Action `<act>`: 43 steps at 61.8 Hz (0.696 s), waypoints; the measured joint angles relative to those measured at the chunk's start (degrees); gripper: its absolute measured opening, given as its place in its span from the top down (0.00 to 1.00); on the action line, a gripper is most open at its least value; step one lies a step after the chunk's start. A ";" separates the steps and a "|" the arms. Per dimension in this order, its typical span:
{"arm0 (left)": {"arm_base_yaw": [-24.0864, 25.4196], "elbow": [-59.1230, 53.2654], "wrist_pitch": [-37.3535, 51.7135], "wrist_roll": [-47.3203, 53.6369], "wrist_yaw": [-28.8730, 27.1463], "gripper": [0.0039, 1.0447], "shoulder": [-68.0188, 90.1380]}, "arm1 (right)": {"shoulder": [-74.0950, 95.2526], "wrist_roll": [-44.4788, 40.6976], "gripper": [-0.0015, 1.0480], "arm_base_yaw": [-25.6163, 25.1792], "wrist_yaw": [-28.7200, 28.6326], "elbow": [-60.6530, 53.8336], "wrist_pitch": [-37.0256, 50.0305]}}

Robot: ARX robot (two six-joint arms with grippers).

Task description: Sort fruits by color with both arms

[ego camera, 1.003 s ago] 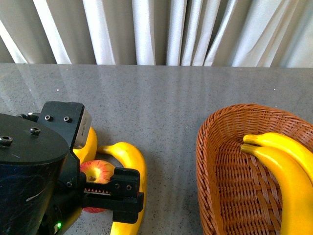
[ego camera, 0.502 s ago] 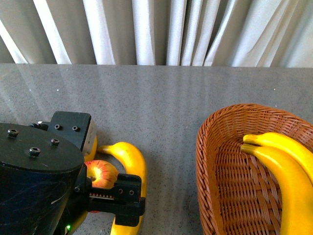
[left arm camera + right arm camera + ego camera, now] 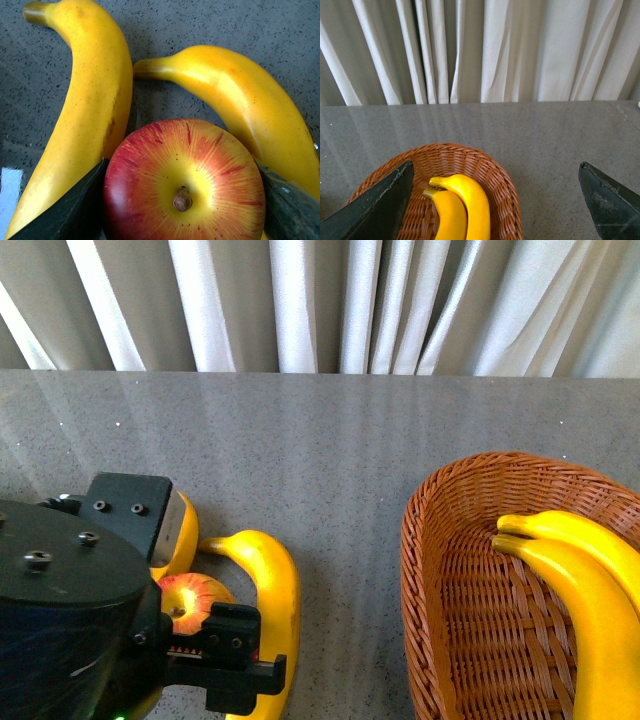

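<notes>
A red apple (image 3: 184,186) streaked with yellow sits stem-up between the black fingers (image 3: 62,212) of my left gripper (image 3: 182,205), which is shut on it. Two yellow bananas (image 3: 87,107) (image 3: 250,107) lie on the grey table on either side of the apple, close against it. In the front view the apple (image 3: 190,598) shows at the lower left beside my bulky left arm (image 3: 70,620), with one curved banana (image 3: 272,585) just right of it. My right gripper (image 3: 495,205) hangs open on the near side of the wicker basket, in which two more bananas (image 3: 465,202) lie.
The brown wicker basket (image 3: 428,570) stands at the right on the grey speckled table (image 3: 320,450). Pale curtains (image 3: 330,300) hang behind the table's far edge. Bare tabletop lies between the left fruits and the basket.
My left arm has shifted slightly towards the near edge, with the apple still between its jaws. The basket and its bananas have stayed put.
</notes>
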 joint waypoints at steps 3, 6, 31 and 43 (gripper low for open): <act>0.33 -0.96 -0.61 0.00 0.00 0.32 -2.29 | 0.00 0.00 0.09 0.00 0.00 0.00 0.00; 1.05 -1.99 -1.51 0.02 -0.07 0.32 -5.66 | 0.00 0.00 0.09 0.00 0.00 0.00 0.00; 25.03 -10.80 -10.16 3.72 1.79 0.32 -35.63 | 0.00 0.00 0.09 0.00 0.00 0.00 0.00; 41.57 -15.30 -9.25 5.88 7.13 0.32 -37.33 | 0.00 0.00 0.09 0.00 0.00 0.00 0.00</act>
